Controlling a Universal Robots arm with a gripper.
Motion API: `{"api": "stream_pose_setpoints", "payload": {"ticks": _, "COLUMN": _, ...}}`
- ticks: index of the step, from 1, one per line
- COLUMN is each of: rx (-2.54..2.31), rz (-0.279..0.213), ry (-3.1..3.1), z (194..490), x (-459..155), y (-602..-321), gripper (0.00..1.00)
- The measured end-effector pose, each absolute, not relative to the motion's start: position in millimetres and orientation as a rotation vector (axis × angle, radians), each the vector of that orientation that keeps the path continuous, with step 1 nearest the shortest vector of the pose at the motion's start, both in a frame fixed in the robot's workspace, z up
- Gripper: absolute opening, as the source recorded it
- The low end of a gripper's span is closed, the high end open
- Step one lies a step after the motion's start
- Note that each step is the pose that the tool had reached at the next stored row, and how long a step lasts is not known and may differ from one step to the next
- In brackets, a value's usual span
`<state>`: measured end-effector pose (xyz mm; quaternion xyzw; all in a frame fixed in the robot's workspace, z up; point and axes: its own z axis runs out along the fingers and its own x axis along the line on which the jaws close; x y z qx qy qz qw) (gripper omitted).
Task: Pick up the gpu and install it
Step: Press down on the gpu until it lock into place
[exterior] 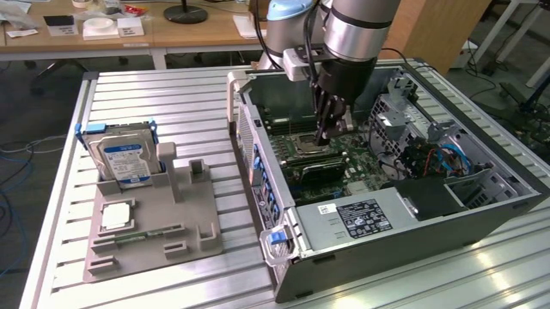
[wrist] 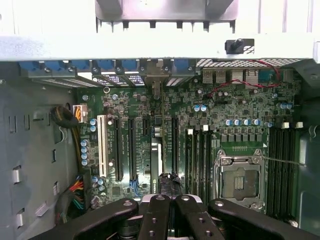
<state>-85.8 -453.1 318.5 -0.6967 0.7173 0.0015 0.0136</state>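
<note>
Arm was reaching down into the open computer case [exterior: 516, 193], which lay on its side on the slatted worktop [exterior: 154, 90] so the motherboard [wrist: 240, 110] faced up. Gripper [exterior: 322, 138] sat low over the board, fingers [wrist: 156, 220] clenched together. In the wrist view the card [wrist: 156, 160] stood on edge right below the fingertips, running along a slot toward the rear wall of the case, its bracket end near the blue slot clips [wrist: 115, 65]. Looked like the closed fingers were on or just above the card's top edge; couldn't tell whether they pinched it or only pressed it, and couldn't tell if it was fully seated. My read: install step, card in or at its slot, closed fingers making a narrow pusher that fits between neighbouring slots. The empty processor socket [wrist: 240, 182] lay just beside the memory slots, clear of the gripper. Grey parts holder [exterior: 154, 225] sat well apart toward the worktop's other side, hard drive [exterior: 125, 161] upright in its cradle, one upright slot next to it empty, presumably where the card had stood.
</note>
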Motion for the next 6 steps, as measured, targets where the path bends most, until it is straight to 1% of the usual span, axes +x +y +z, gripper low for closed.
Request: {"api": "stream_pose_setpoints", "payload": {"ticks": 6, "rx": -2.170, "rz": 0.005, "ry": 2.234, "z": 318.6, "x": -85.8, "y": -453.1, "gripper": 0.11}}
